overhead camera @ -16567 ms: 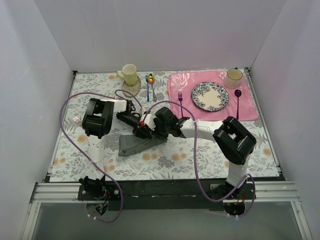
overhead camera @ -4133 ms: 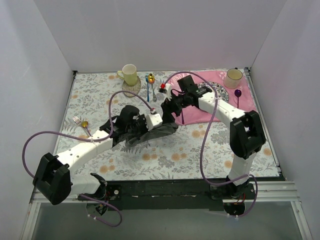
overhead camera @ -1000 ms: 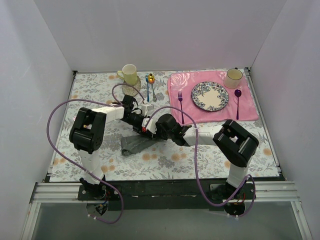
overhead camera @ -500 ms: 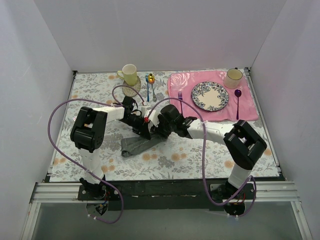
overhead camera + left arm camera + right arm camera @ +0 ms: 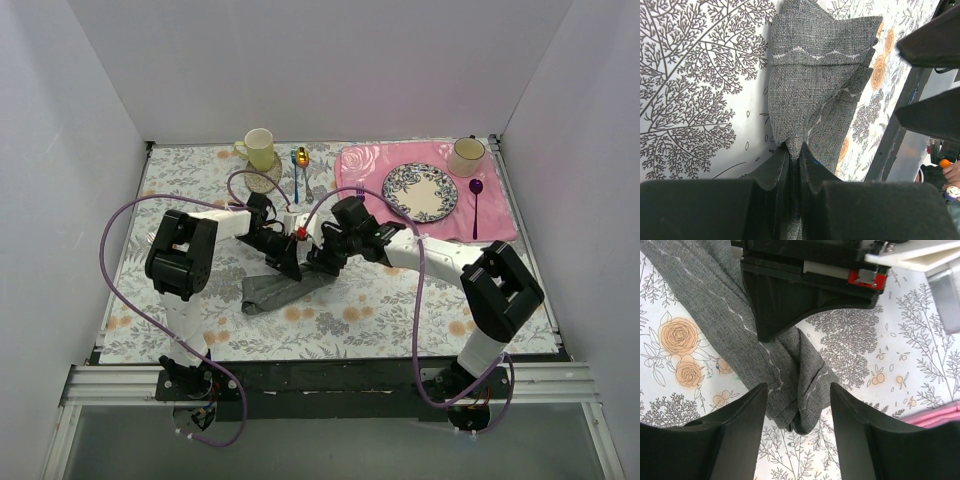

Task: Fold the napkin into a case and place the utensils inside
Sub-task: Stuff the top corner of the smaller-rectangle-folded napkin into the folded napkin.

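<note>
The dark grey napkin lies bunched in a long strip on the flowered tablecloth, also in the left wrist view and the right wrist view. My left gripper is shut on the strip's middle, and a pinch of cloth shows between its jaws. My right gripper faces it from the right and stands open. Its fingers straddle the napkin's rounded end without touching it. The utensils are partly in view.
A yellow cup and a blue-handled spoon sit at the back. The pink placemat at back right carries a patterned plate, a purple spoon and a cream cup.
My left gripper closed on the napkin's middle. My right gripper opened and rose.
</note>
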`<state>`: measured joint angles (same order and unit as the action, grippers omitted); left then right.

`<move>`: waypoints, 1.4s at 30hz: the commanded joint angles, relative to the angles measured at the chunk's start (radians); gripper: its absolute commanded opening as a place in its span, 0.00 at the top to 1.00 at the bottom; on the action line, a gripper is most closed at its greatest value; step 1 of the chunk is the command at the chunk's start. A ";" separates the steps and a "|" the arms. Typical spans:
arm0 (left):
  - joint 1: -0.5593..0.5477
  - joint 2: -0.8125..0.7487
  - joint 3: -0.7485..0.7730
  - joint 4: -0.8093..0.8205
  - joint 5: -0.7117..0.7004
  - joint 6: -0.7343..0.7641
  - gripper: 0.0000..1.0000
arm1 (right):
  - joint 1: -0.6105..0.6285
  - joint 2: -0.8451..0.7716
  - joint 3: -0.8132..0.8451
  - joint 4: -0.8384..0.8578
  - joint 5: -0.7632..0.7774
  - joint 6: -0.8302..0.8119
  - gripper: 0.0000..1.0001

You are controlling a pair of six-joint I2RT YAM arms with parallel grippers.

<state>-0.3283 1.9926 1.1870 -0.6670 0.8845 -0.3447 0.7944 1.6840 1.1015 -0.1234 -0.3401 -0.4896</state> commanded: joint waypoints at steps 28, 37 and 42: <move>0.041 -0.023 0.043 0.003 0.051 -0.069 0.56 | 0.042 0.148 -0.112 0.100 0.082 -0.095 0.99; 0.032 0.066 0.072 0.063 0.090 -0.208 0.51 | 0.045 0.146 -0.138 0.140 0.095 -0.083 0.99; 0.026 0.094 0.079 0.053 0.088 -0.215 0.55 | 0.046 0.144 -0.140 0.151 0.098 -0.078 0.99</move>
<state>-0.2916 2.0548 1.2453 -0.6601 1.0035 -0.5522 0.8326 1.8053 1.0016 0.0658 -0.2745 -0.5770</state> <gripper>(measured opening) 0.470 0.023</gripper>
